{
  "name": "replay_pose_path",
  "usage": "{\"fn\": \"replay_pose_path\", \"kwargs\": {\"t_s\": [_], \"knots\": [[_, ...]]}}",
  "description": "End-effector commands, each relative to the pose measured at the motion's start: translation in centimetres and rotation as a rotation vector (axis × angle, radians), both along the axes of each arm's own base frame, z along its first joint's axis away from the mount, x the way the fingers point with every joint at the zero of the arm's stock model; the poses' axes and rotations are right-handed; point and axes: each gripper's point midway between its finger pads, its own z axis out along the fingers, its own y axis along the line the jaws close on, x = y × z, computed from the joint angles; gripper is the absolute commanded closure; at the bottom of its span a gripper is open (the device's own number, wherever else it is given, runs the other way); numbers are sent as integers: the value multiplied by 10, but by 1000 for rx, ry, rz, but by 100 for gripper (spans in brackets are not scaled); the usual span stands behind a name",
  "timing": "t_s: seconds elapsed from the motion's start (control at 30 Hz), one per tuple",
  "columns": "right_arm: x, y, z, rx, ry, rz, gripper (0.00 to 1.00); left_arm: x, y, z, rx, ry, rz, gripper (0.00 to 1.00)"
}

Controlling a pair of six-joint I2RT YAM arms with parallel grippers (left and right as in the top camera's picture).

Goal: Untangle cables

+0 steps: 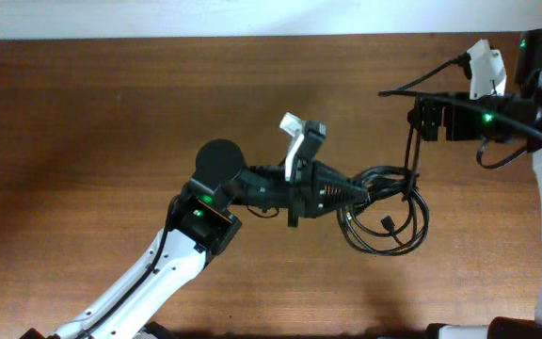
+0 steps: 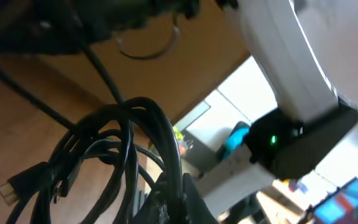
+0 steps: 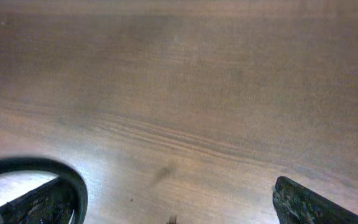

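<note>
**Left gripper** (image 1: 363,195): jaws together, clamped on the left edge of the cables (image 1: 389,226). This is your nearer arm.

**Cables**: black loops held up off the wooden table (image 1: 111,113), hanging just right of that grip. A plug (image 2: 14,186) hangs free. One strand (image 1: 409,155) runs from the loops straight toward the far side.

**Right gripper** (image 1: 423,121): jaws wide apart, gripping nothing. The strand's long axis points at it and ends beside it. You cannot tell whether the two touch.
</note>
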Motion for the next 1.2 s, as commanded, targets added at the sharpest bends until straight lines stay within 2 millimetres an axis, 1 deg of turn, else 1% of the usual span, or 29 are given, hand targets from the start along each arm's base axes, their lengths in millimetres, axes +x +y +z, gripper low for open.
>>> {"fn": "replay_pose_path", "kwargs": {"t_s": [0.0, 0.07, 0.17, 0.27, 0.33, 0.43, 0.5, 0.6, 0.7, 0.77, 0.87, 0.9, 0.93, 1.0, 1.07, 1.1, 1.17], "knots": [[1, -3, -2, 7, 16, -10, 1, 25, 11, 8, -17, 213, 101, 100], [-2, -2, -3, 9, 27, -10, 1, 34, 17, 8, -20, 283, 127, 100], [-5, -2, -5, 12, 45, -10, 1, 39, 21, 6, -17, 320, 143, 100], [-11, -1, -7, 15, 71, -10, 1, 39, 21, 6, -16, 320, 143, 100], [-11, 1, -7, 23, 68, 0, 1, 38, 21, 6, -14, 319, 134, 100], [-19, 37, 9, 165, -1, 223, 1, 35, 21, 6, -9, 306, 117, 100], [-22, 46, 15, 204, -24, 278, 0, 31, 23, 5, -1, 297, 93, 100], [-31, 62, 25, 281, -59, 377, 0, 33, 31, 4, 7, 294, 77, 100], [-42, 70, 29, 330, -53, 435, 0, 35, 34, 4, 8, 291, 77, 100], [-47, 71, 27, 336, -34, 439, 0, 31, 35, 7, 4, 270, 57, 100], [-49, 74, 29, 357, -32, 445, 0, 18, 37, 20, -29, 161, -5, 100], [-51, 77, 33, 387, -37, 454, 5, 10, 38, 25, -38, 111, -42, 100], [-51, 79, 35, 398, -39, 458, 6, 9, 38, 25, -37, 102, -50, 100], [-54, 87, 38, 423, -41, 485, 9, 9, 38, 24, -36, 100, -50, 100], [-60, 104, 38, 424, -31, 538, 10, 9, 38, 24, -35, 101, -52, 100], [-64, 112, 38, 424, -28, 567, 12, 8, 37, 24, -34, 100, -56, 100], [-68, 122, 38, 420, -19, 597, 13, 7, 38, 23, -32, 99, -62, 100]]}}
